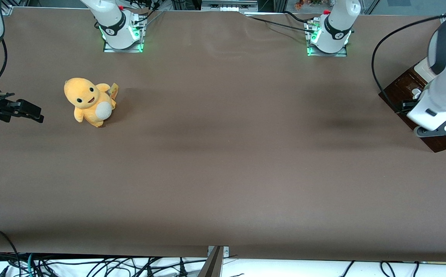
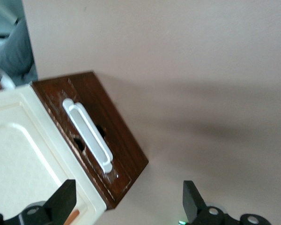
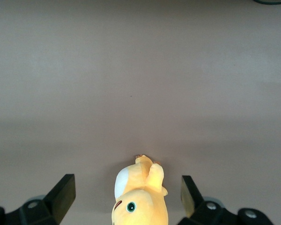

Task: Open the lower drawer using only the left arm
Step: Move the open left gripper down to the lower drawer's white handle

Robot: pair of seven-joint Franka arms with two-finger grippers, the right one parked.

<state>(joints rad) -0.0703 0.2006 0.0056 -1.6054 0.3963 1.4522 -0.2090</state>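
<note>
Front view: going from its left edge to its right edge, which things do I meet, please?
Parked black gripper → yellow plush toy → bare brown table → cabinet with the lower drawer → left arm, its gripper above the cabinet.

Dark brown lower drawer (image 2: 103, 140), white bar handle, below the spread gripper (image 2: 127, 206)

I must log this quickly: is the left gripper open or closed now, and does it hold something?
Left gripper: open, holding nothing, above the drawer, not yet on its white handle.
</note>
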